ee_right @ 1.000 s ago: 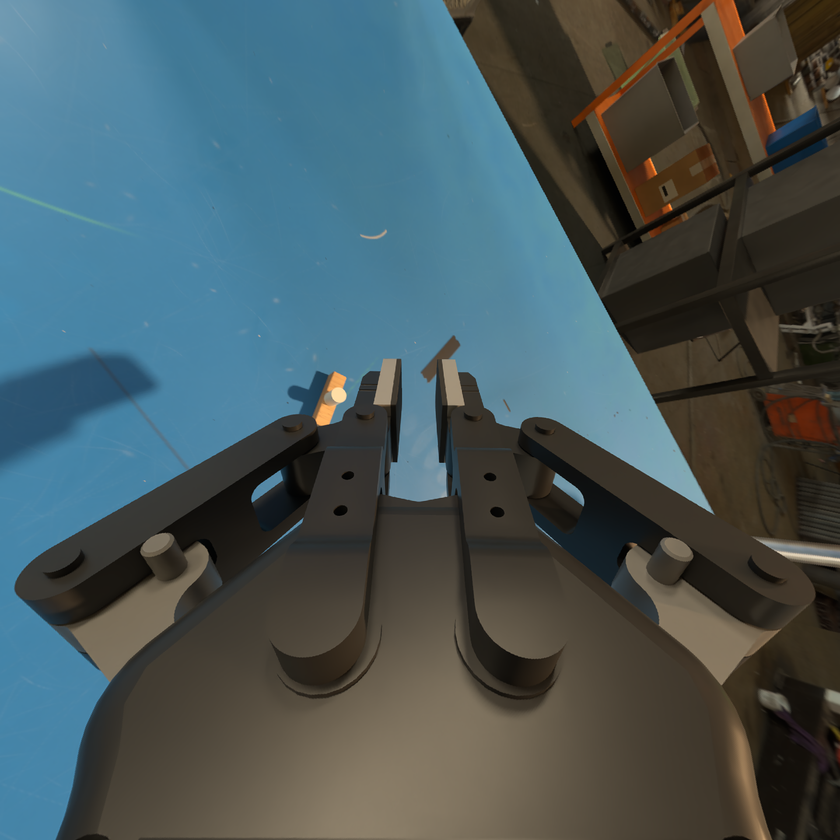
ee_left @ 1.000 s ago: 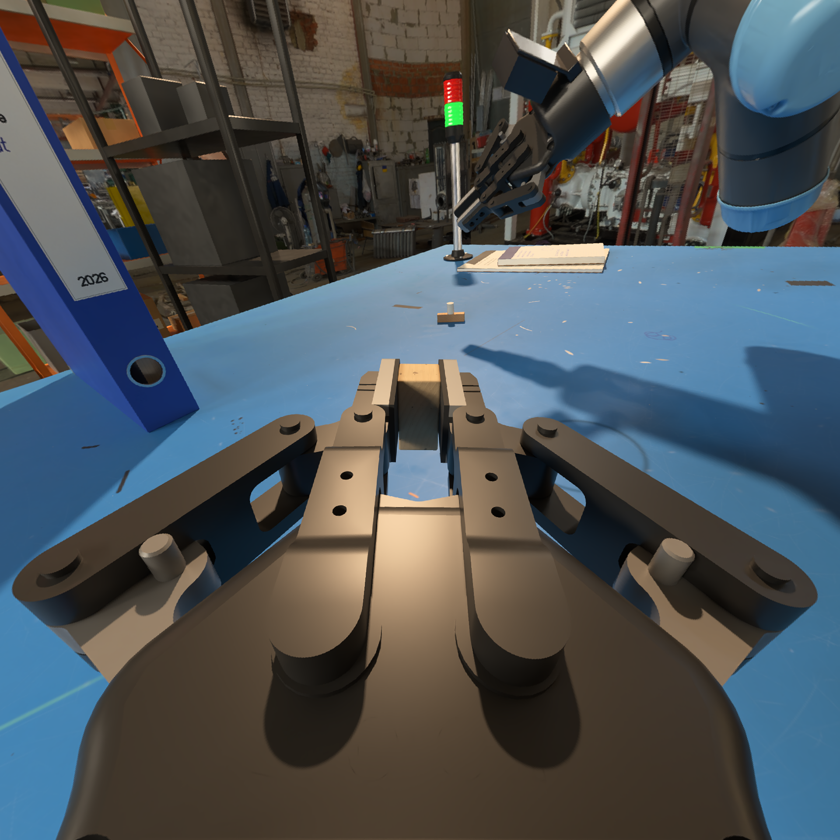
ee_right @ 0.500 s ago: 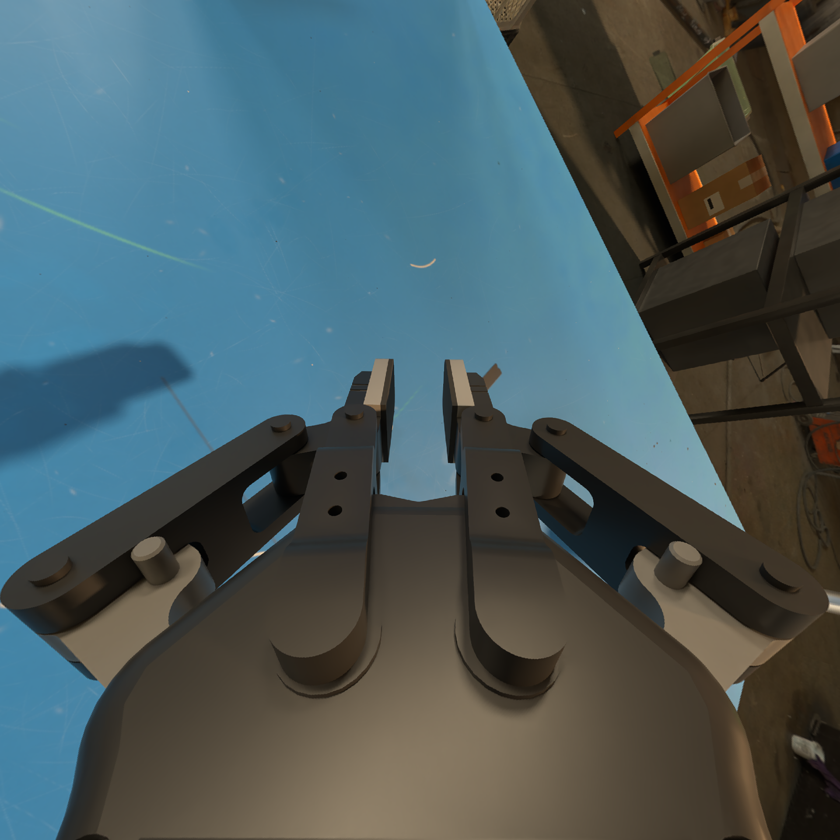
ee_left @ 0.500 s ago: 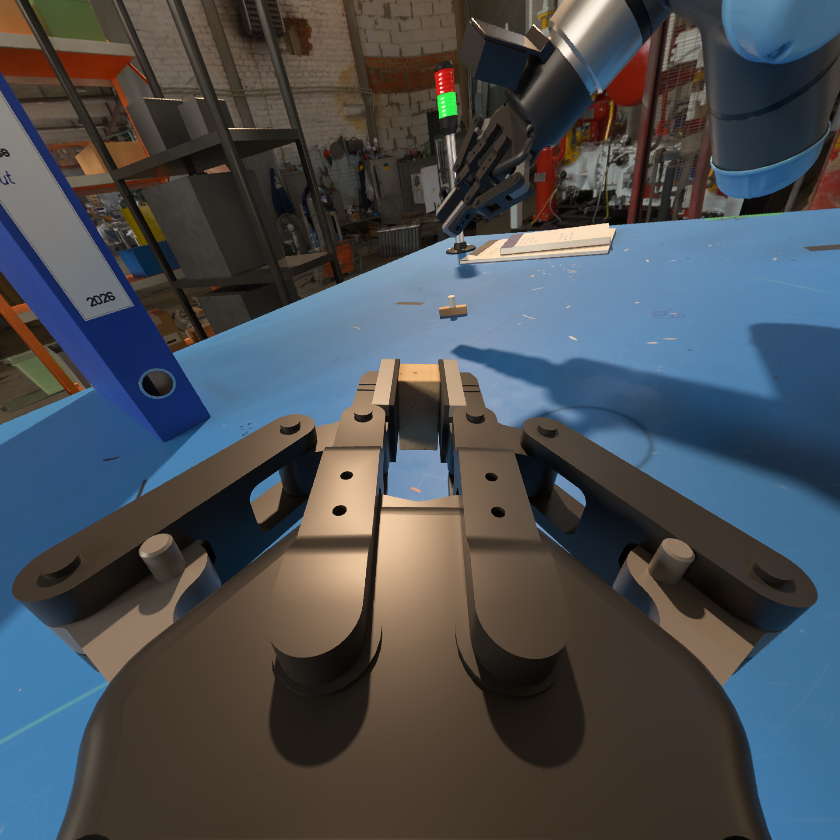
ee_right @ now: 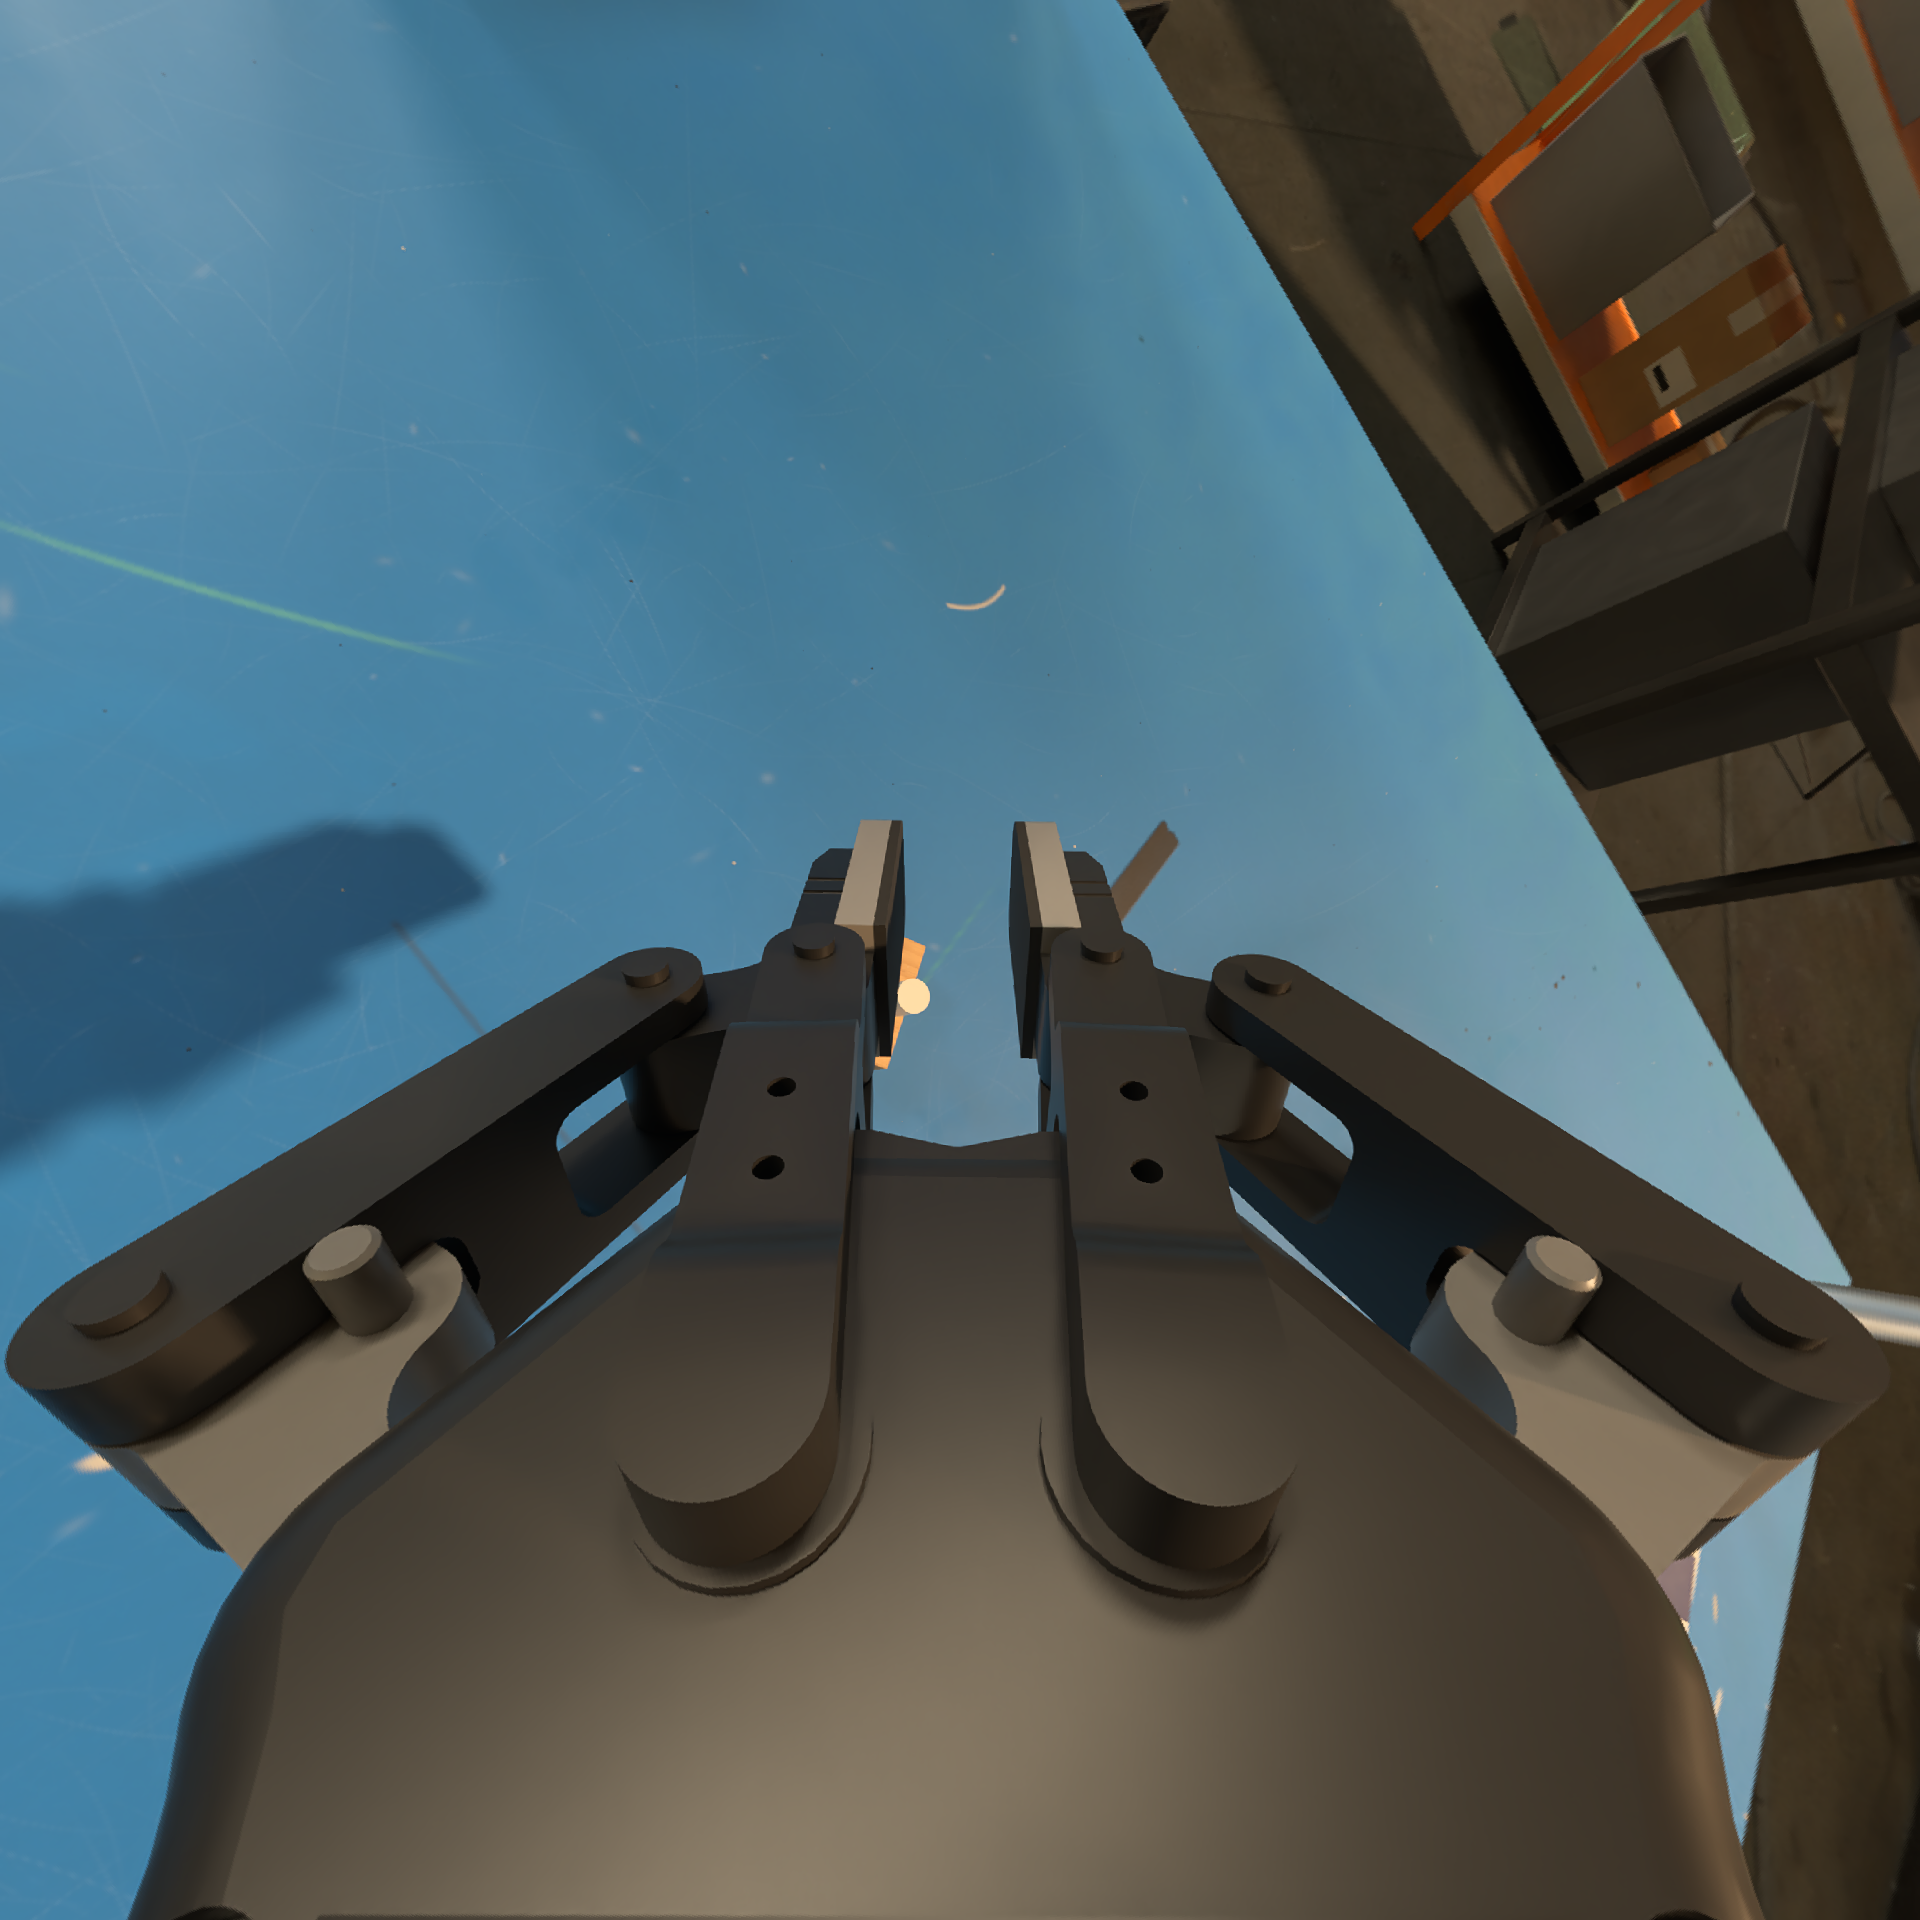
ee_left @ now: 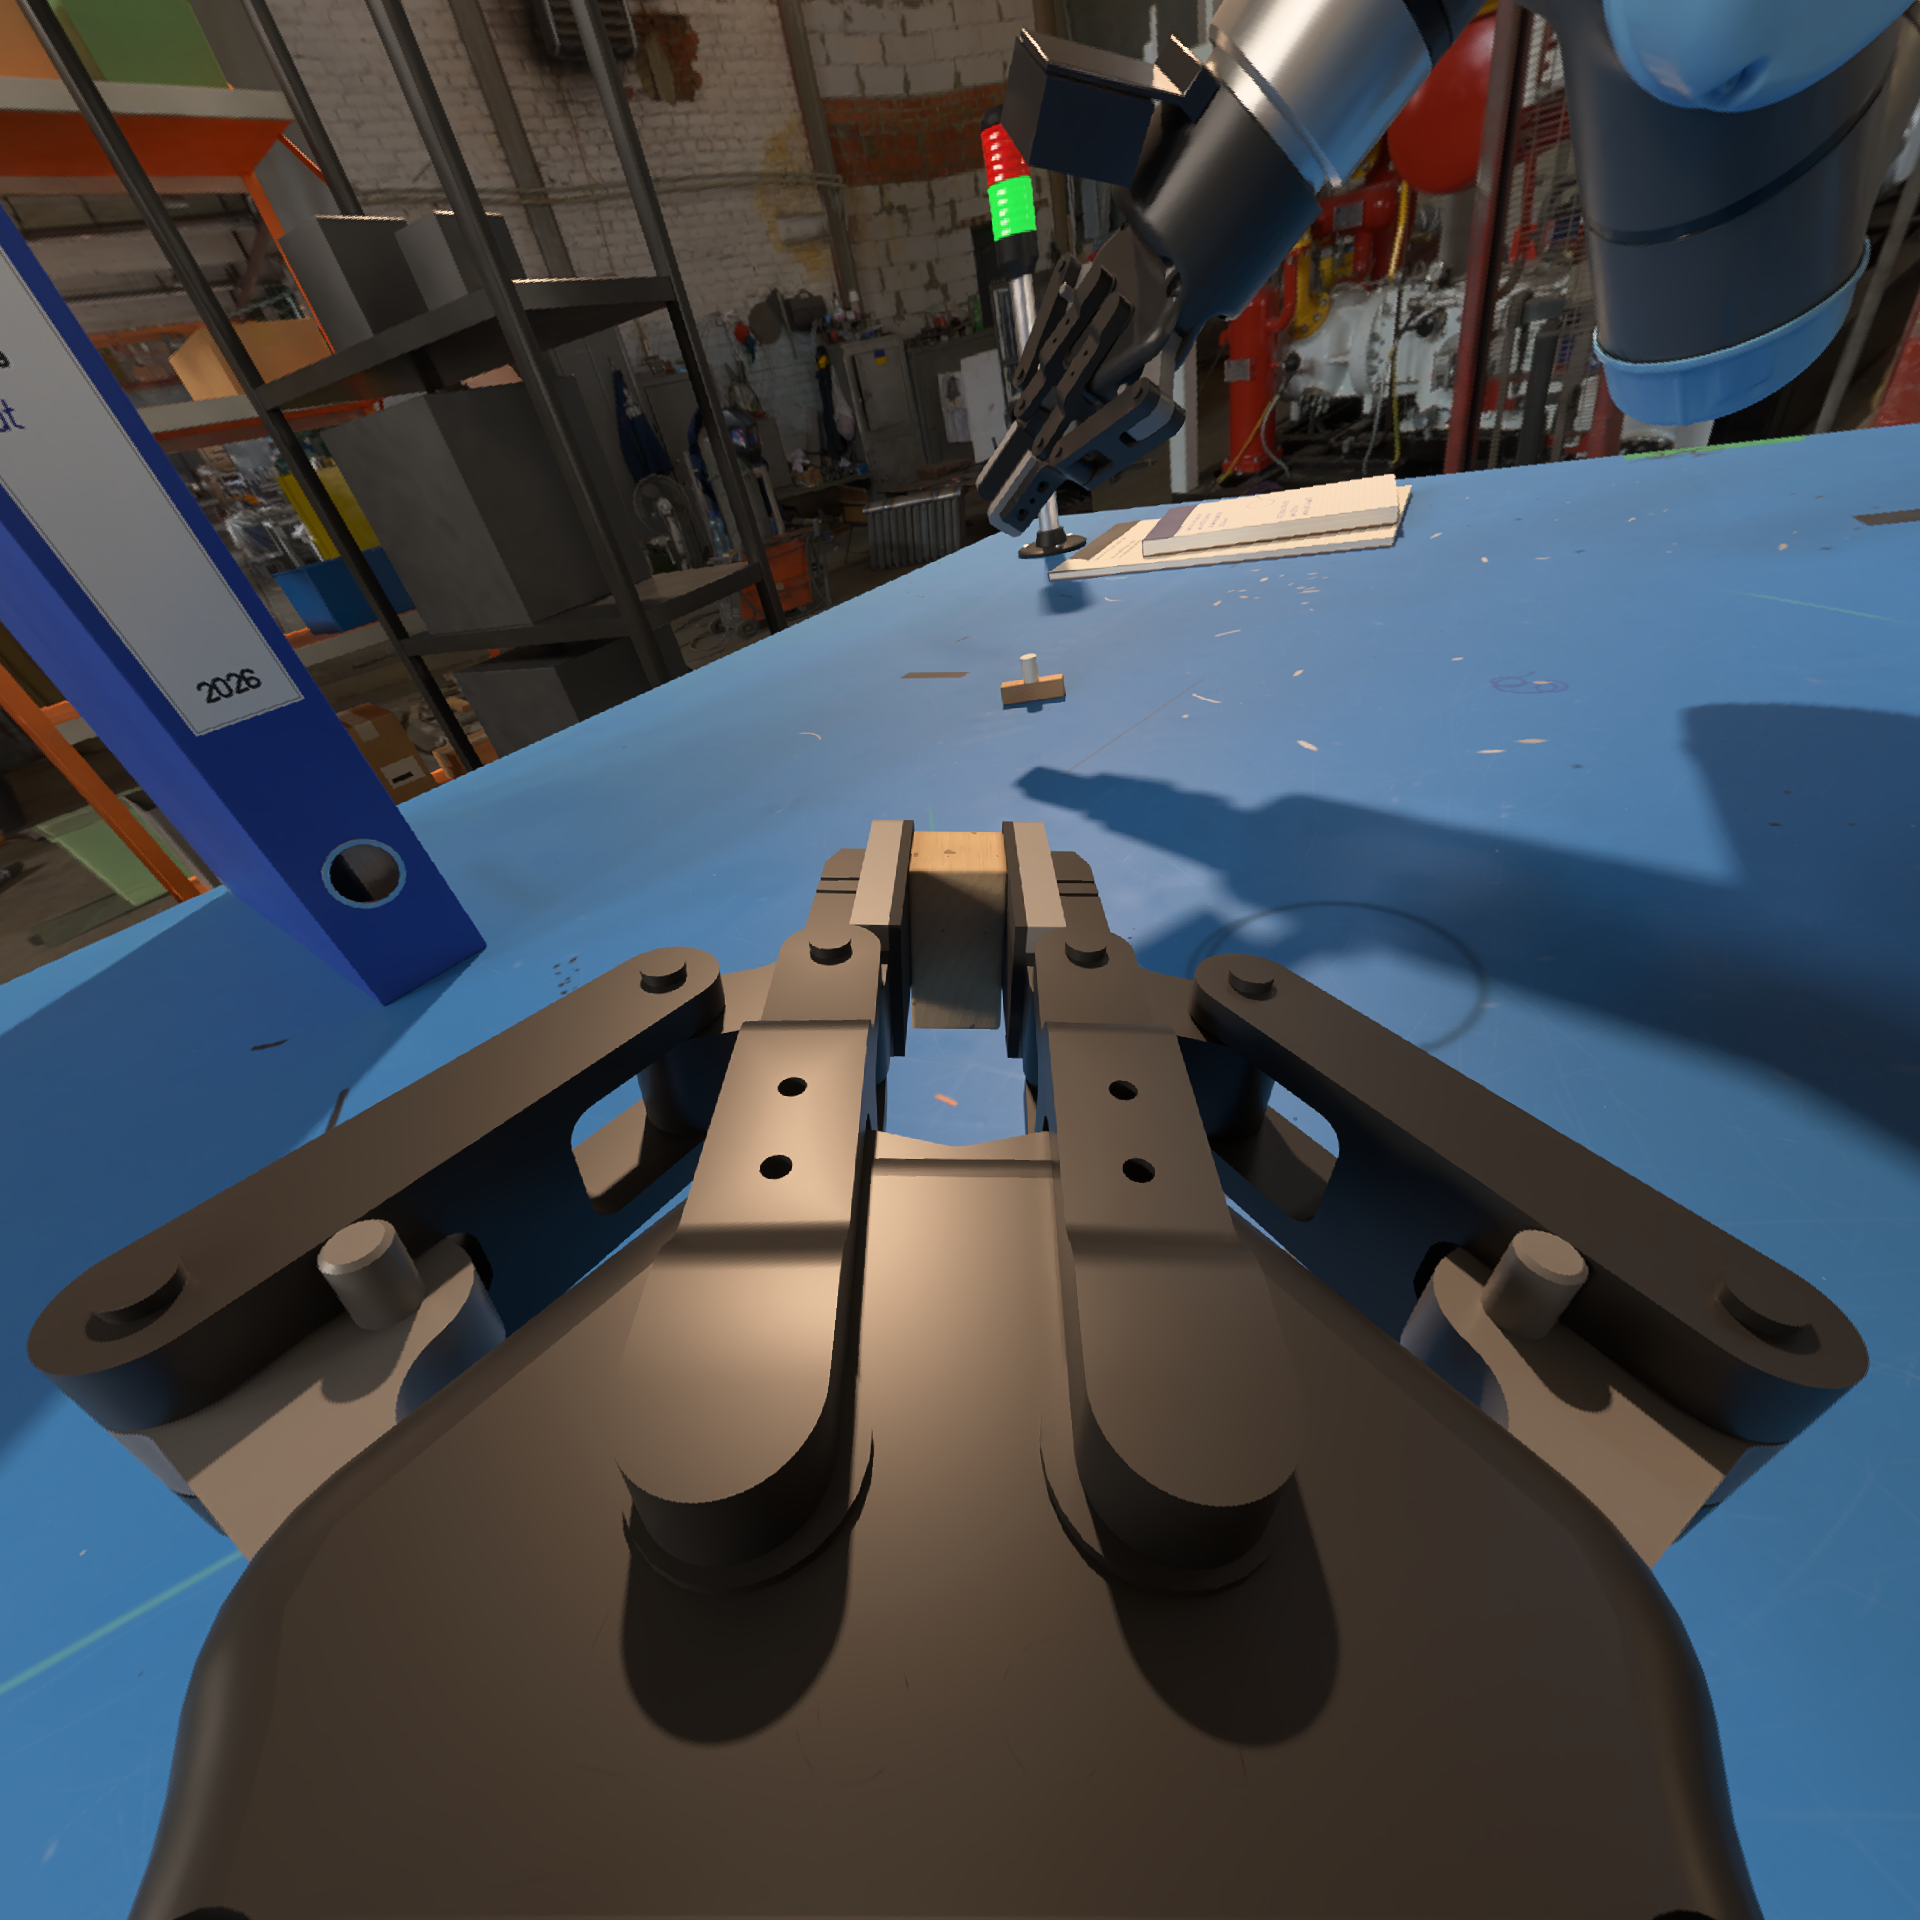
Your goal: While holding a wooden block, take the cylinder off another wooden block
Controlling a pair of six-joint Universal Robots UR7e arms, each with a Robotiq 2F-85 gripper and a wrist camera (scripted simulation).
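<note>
- Between the pads of my left claw (ee_left: 958,873) sits a wooden block (ee_left: 956,914), clamped from both sides and held low over the blue desk (ee_left: 1558,675); that half of the job is in hand.
- Farther out on the desk, well apart from my left claw, lies the second wooden block (ee_left: 1034,690) with the pale cylinder (ee_left: 1029,666) standing upright in its middle.
- Above that spot hangs my right claw (ee_left: 1023,499), pointing down; it is not yet touching anything.
- Looking straight down through my right claw (ee_right: 956,883), the jaws stand apart and hold nothing. The cylinder's round top (ee_right: 913,996) shows in the gap, close against the left pad rather than centred, and the block (ee_right: 896,1003) beneath it is mostly hidden behind that finger.
- I judge the step in hand to be the approach: lining up over the cylinder before coming down.
- The next move calls for a small sideways shift so the cylinder sits midway between the pads, then a straight descent, a grip on the cylinder alone, and a lift.
- Meanwhile my left claw must keep its hold.
</note>
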